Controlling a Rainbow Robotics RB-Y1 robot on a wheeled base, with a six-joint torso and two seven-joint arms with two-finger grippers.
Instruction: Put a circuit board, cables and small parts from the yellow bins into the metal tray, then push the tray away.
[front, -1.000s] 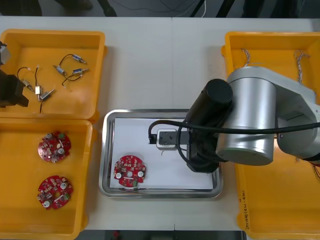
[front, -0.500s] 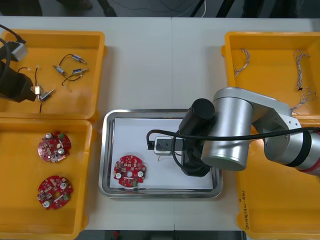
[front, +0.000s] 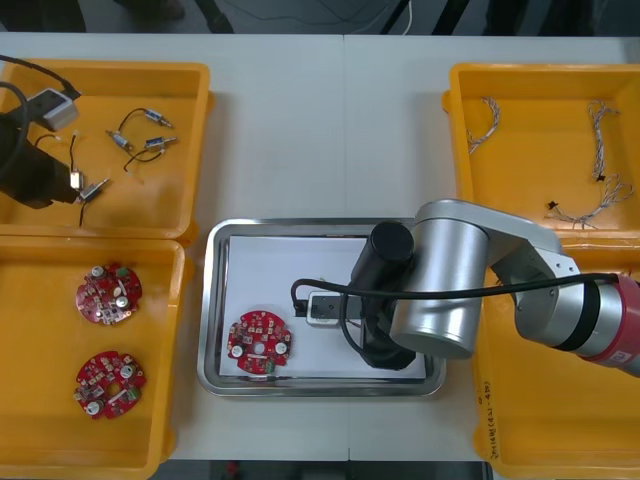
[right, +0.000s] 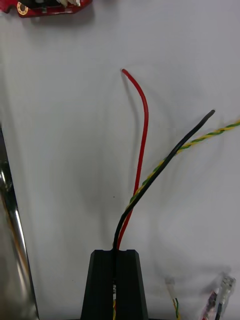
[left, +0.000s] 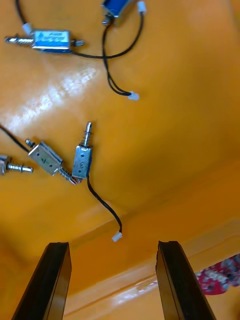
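Observation:
My right gripper (right: 115, 256) hangs low over the white inside of the metal tray (front: 214, 300), shut on a cable bundle (right: 144, 150): a red wire, a black wire and a twisted yellow strand fan out from its fingertips. A round red circuit board (front: 259, 343) lies in the tray's near-left part, and its edge (right: 47, 7) shows beyond the wire ends. My left gripper (left: 117, 280) is open above the far-left yellow bin (front: 190, 120). Small metal parts (left: 82, 160) with black leads lie just ahead of its fingers.
The near-left bin (front: 30, 440) holds two more circuit boards (front: 108, 294). Twisted cables (front: 600, 125) lie in the far-right bin (front: 460, 110). My right arm's big silver link (front: 450, 280) covers the tray's right side. Loose connector ends (right: 220, 295) rest beside my right fingers.
My right arm has swung toward the tray's near side, carrying the cable bundle lower. The left arm has shifted a little further over the far-left bin.

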